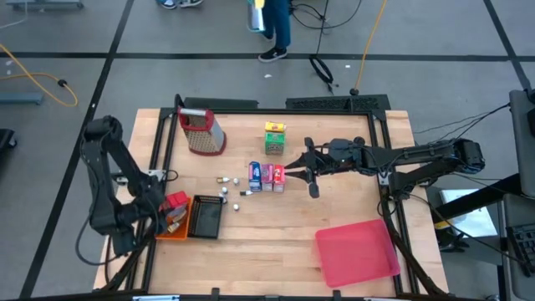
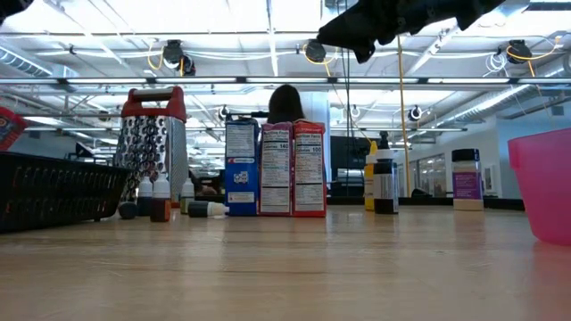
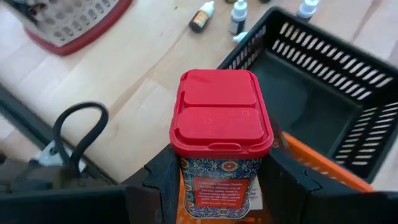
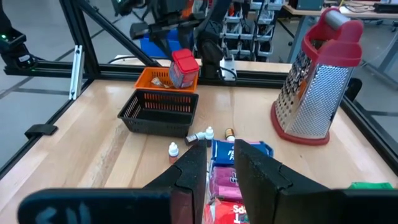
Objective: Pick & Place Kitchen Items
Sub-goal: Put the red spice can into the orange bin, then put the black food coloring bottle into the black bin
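Holding a red-lidded spice tin between its fingers, the left end effector sits at the near left of the desk, just over the orange tray and beside the black basket. To place the tin well, I would keep it upright, carry it clear of the basket wall, then lower it fully before letting go, since a tall narrow tin tips easily. The fingers press both sides of the tin below its lid, about half spread.

At mid-desk, the blue carton, pink carton and red carton stand in a touching row, with little bottles near them and the green-yellow carton farther back by the grater. The right end effector hovers above the desk just beside the red carton, fingers narrow, holding nothing. A pink bin waits at the near right.
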Robot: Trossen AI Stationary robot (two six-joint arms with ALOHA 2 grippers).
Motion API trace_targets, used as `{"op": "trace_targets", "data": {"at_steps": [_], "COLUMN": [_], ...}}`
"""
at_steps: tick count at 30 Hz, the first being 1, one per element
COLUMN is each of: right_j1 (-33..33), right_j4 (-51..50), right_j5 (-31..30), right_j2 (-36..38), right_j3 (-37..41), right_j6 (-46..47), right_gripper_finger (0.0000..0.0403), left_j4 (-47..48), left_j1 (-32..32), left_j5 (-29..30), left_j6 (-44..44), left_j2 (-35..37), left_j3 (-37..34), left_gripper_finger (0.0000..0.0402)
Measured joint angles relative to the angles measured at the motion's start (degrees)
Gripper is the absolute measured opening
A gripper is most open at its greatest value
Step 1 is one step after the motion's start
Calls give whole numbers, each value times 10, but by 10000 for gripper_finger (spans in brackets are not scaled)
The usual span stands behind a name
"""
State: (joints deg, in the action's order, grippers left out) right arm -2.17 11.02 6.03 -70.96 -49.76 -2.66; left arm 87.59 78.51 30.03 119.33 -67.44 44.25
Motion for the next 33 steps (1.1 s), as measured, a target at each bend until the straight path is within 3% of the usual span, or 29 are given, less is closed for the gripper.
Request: {"op": "trace_targets", "data": {"at_steps": [3,11,21,27,33], "right_j1": [0,0,0,0,0], "right_j4": [6,10,10,6,-2], "right_j5": [0,0,0,-13,-47], "right_j2": [0,0,0,0,0], "right_j3": [0,0,0,0,0], "right_j6": [0,0,-2,7,15], "right_gripper_finger": [75,75,75,75,75], "left_j4": [0,8,25,25,24], "left_j1": [6,8,8,-6,-65], "left_j5": [0,5,20,143,263], "left_j6": [30,56,84,87,39], "left_j2": [-21,-54,-63,-50,-38], "left_j3": [0,0,0,0,0], "left_gripper_finger": [170,252,265,266,266]}}
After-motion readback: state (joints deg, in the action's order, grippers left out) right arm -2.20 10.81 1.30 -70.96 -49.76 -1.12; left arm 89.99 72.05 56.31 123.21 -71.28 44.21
